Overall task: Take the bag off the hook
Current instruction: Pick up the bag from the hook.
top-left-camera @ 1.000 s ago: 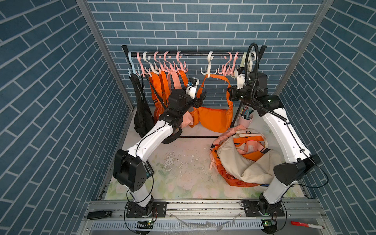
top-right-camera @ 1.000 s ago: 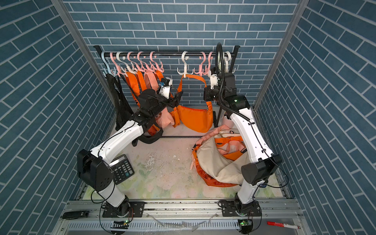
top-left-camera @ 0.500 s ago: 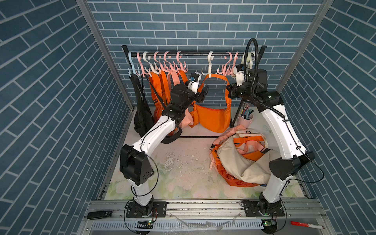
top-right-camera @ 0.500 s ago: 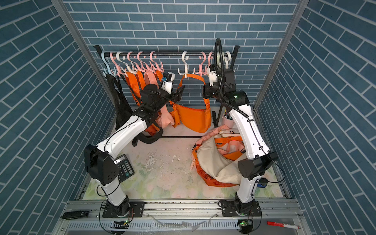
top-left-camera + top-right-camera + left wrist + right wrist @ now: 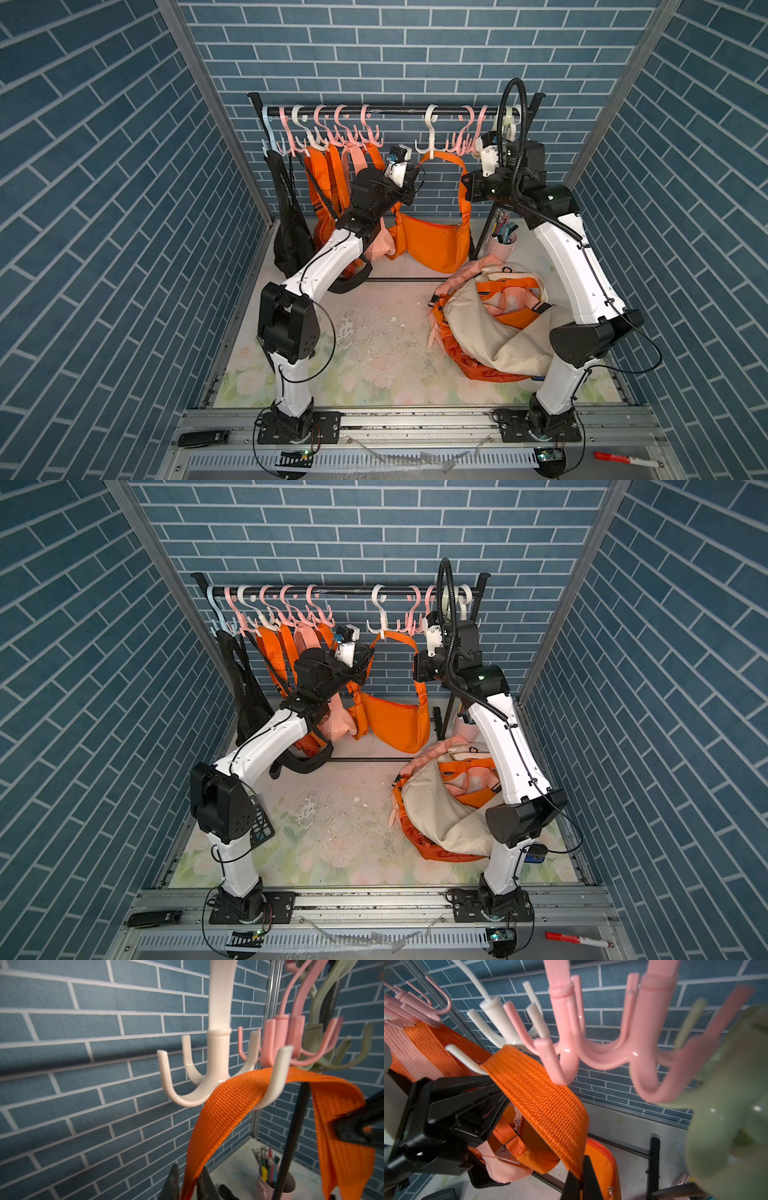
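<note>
While the orange fabric sling bag [image 5: 432, 245] hangs by its woven orange strap [image 5: 228, 1103] from a cream plastic pronged hook [image 5: 218, 1053] | left gripper [image 5: 188, 1169]: still closing around a strap leg, right gripper [image 5: 579, 1169]: clamped tight on a strap leg | judged light, limp; strap is the handhold

Left fingers [image 5: 173, 1183] still closing, right fingers [image 5: 591, 1182] clamped.

Bag [image 5: 436, 245] on hook [image 5: 432, 139] under rail [image 5: 395, 111]
</note>
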Robot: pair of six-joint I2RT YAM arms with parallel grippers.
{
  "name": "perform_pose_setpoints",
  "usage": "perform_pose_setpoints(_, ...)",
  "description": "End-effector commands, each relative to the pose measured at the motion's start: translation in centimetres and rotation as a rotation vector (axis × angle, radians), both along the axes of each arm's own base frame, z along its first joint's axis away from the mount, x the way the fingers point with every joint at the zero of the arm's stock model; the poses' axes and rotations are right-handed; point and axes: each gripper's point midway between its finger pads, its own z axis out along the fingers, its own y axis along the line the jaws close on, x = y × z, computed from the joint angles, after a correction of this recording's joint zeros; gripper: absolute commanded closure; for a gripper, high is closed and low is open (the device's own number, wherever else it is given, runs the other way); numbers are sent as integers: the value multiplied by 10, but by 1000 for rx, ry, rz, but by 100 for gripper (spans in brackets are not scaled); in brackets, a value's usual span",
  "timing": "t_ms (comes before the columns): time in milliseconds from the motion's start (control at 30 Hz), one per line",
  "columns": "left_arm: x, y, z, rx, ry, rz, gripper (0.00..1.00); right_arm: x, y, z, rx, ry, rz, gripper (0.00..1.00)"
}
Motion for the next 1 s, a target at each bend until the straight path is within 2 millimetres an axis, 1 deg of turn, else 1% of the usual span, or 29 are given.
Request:
perform_pose_setpoints(0,-7,-3,22,-36,-41,-46,100,-5,-1,8,0,-23,13,100)
perform_pose_setpoints(167,-16,1,35,-60,-52,-56,100,-6,-2,18,20,-48,7,100)
perform_pose_setpoints(433,-27,14,61,-88,-70,-24,100,-12,1,40,84,-83,27,100)
perform_pose_setpoints(600,-36,25,77,-85,-75,18,100,-14,3,46,105,-89,28,100)
perform_pose_setpoints(767,-51,36,96,-96,-109,39,100,-20,6,54,125,-98,39,100)
perform_pose_setpoints(967,-69,42,109,-102,-120,34,100,-28,13,57,140,-91,58,100)
